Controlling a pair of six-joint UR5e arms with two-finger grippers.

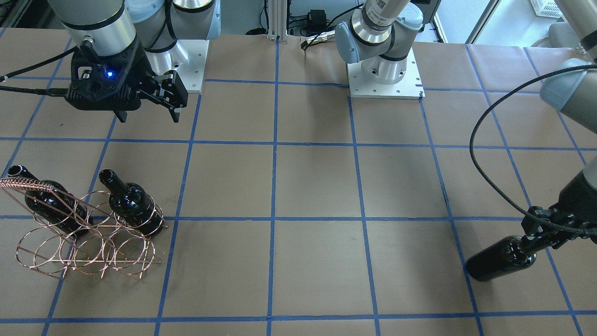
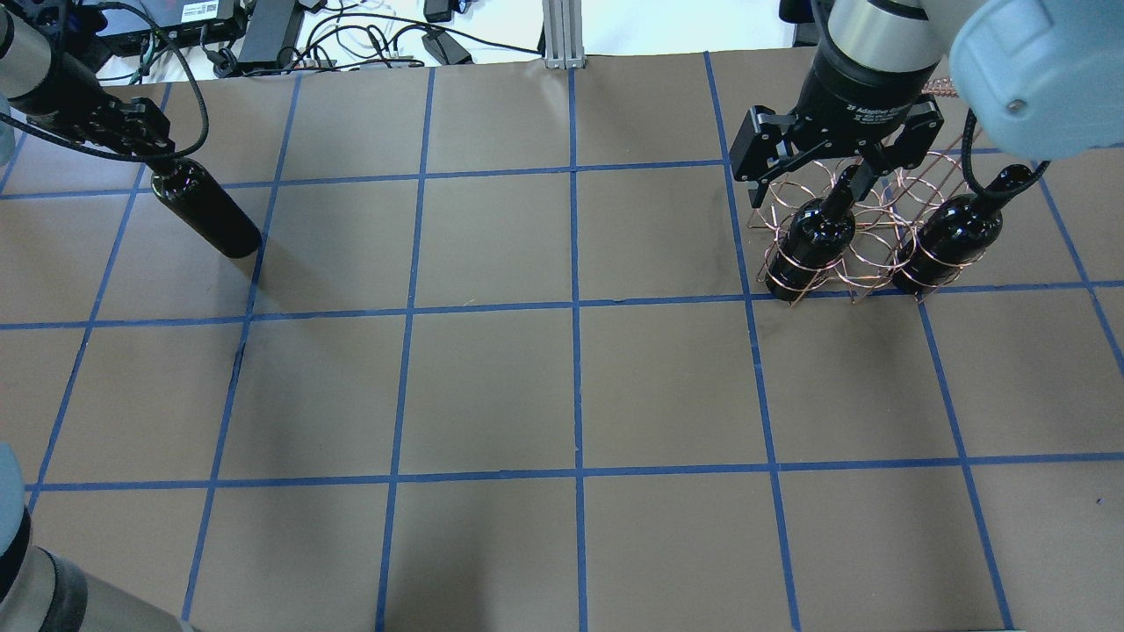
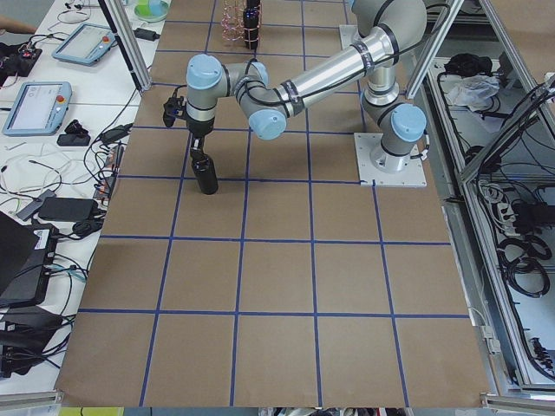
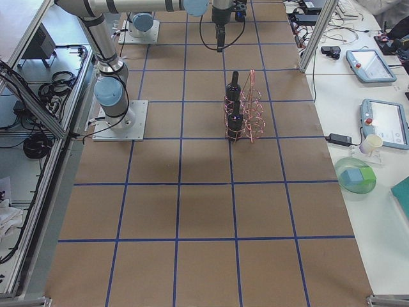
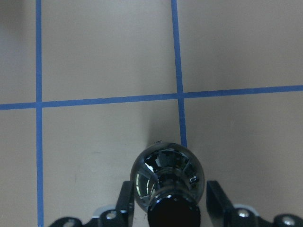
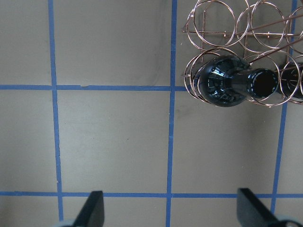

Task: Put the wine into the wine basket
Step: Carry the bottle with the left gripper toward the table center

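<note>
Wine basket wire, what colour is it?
Rose-gold copper; the wine basket shows best in the right wrist view.

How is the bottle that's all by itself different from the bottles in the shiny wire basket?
The lone bottle stands upright, far from the wire basket; the basket bottles lean at a slant inside its loops. The left gripper sits around the lone bottle's neck; the open right gripper touches neither of the basket bottles. All three are dark, shiny and long-necked, with no labels.
</note>
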